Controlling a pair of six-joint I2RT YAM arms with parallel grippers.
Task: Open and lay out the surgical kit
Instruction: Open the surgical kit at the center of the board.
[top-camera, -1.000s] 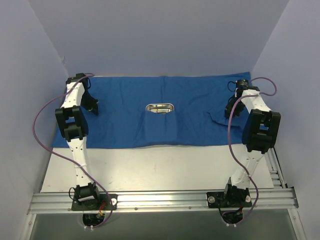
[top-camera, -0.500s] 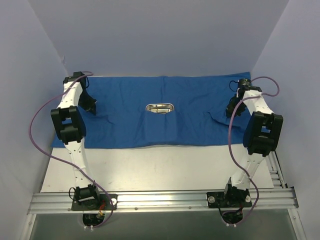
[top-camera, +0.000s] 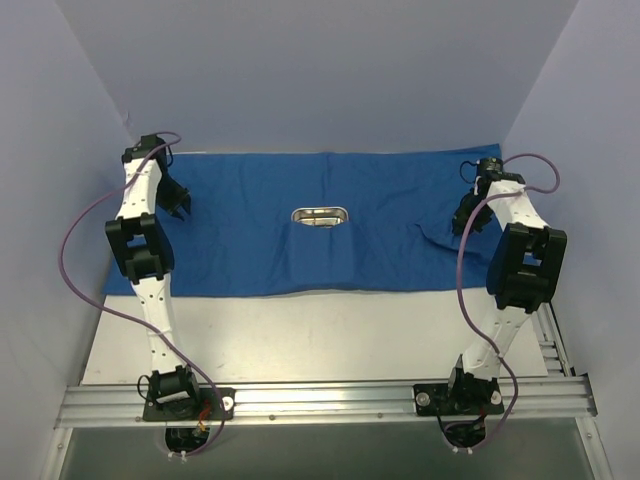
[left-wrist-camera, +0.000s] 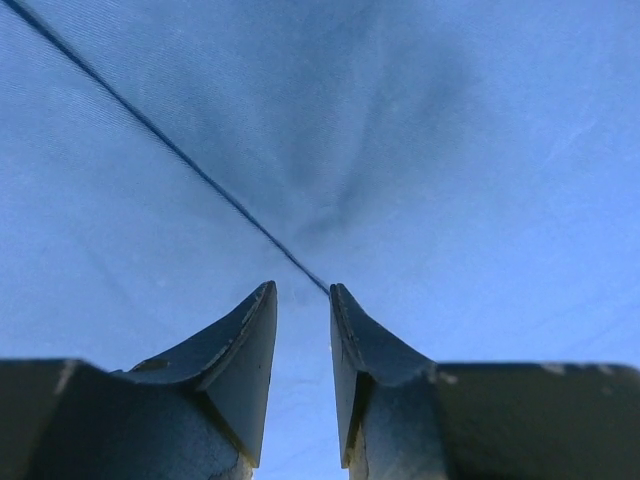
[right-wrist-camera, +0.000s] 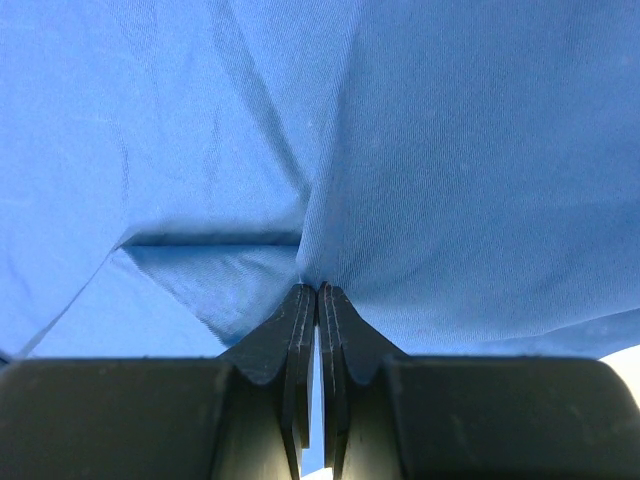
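Right gripper (right-wrist-camera: 317, 288) is clamped on a fold of the blue cloth (top-camera: 280, 255), probably to tug it flat, while the left gripper (left-wrist-camera: 302, 290) hovers released, jaws parted.

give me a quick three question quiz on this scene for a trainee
1. Short answer: are the fingers of the left gripper apart or together?
2. Multiple choice: which one is shut on a fold of the blue cloth? A the left, B the right, C neither.
3. True or false: the steel tray lies on the cloth.
Key: 1 apart; 2 B, the right gripper; 3 true.
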